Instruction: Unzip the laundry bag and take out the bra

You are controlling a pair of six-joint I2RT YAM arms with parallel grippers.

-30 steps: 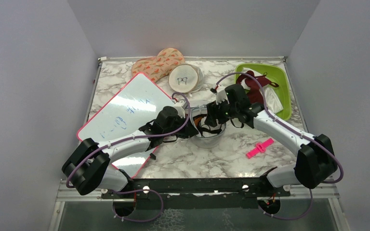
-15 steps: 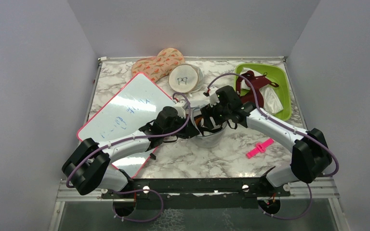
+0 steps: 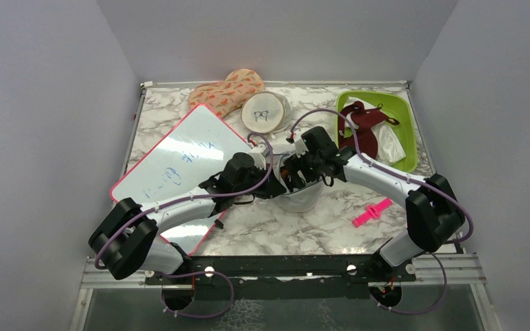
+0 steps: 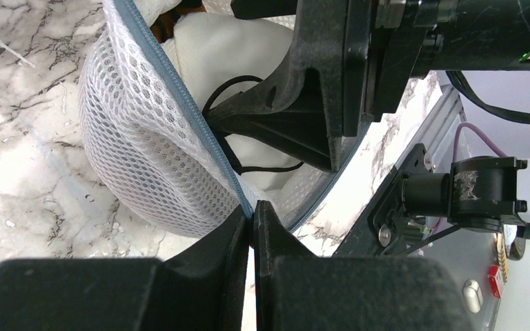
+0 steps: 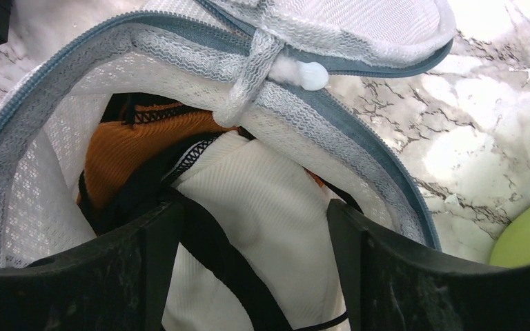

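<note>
The white mesh laundry bag (image 3: 303, 196) stands mid-table with its grey-blue zip open. My left gripper (image 4: 253, 210) is shut on the bag's grey-blue rim (image 4: 179, 103) and holds it up. My right gripper (image 5: 252, 227) is open inside the bag's mouth (image 5: 359, 152), its fingers either side of the bra's white padded cup (image 5: 248, 207). The orange bra (image 5: 134, 145) with black straps lies in the bag. In the top view the right gripper (image 3: 298, 172) sits over the bag and the left gripper (image 3: 270, 187) at its left edge.
A whiteboard (image 3: 179, 165) lies at the left under my left arm. A beige round pouch (image 3: 263, 112) and a patterned mitt (image 3: 226, 89) sit at the back. A green bin (image 3: 376, 127) with a dark red garment stands at the back right. A pink clip (image 3: 371, 212) lies at the right front.
My right gripper has moved down into the bag's open mouth. My left gripper has stayed shut on the rim.
</note>
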